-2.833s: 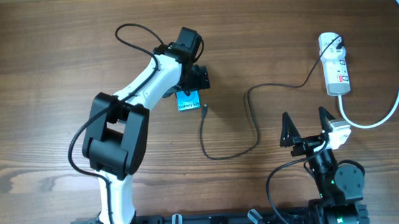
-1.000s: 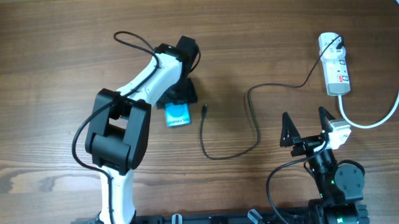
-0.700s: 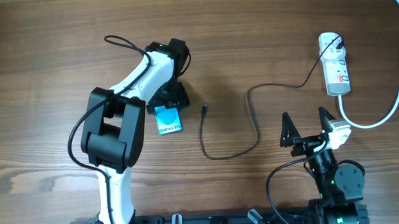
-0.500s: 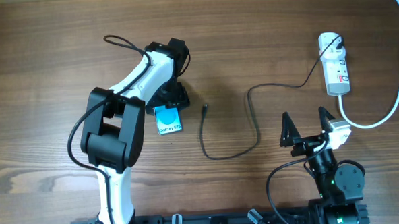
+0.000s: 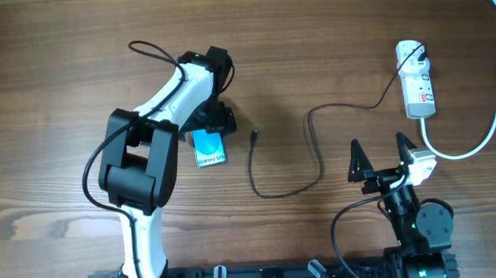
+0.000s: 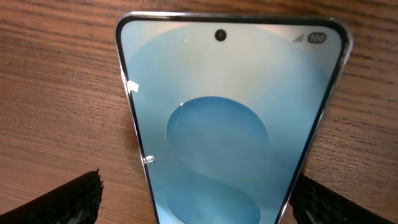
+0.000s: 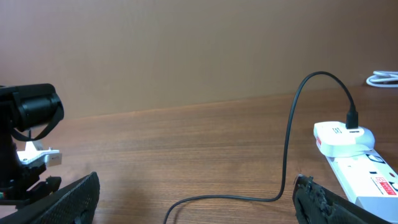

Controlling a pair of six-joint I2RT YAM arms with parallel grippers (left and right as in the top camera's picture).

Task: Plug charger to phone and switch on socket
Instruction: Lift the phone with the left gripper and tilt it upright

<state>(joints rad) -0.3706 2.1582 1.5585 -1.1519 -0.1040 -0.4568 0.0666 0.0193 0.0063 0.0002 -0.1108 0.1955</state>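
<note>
As it lies, phone [image 5: 209,148]: flat on table [image 5: 60,63], screen up;
left gripper [image 5: 211,124]: over phone, spread wide, right finger at its right edge;
charger [image 5: 313,144]: tip just right of phone, other end at socket [image 5: 417,90];
right gripper [image 5: 379,154]: well right of phone, spread wide, empty

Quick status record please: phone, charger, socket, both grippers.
phone: flat on table, screen up and lit
charger: small tip lies loose right of phone, not plugged in; other end sits in socket
socket: far right of table; switch state unreadable
left gripper: open, over phone, fingers either side of it
right gripper: open, empty, near its base
</note>
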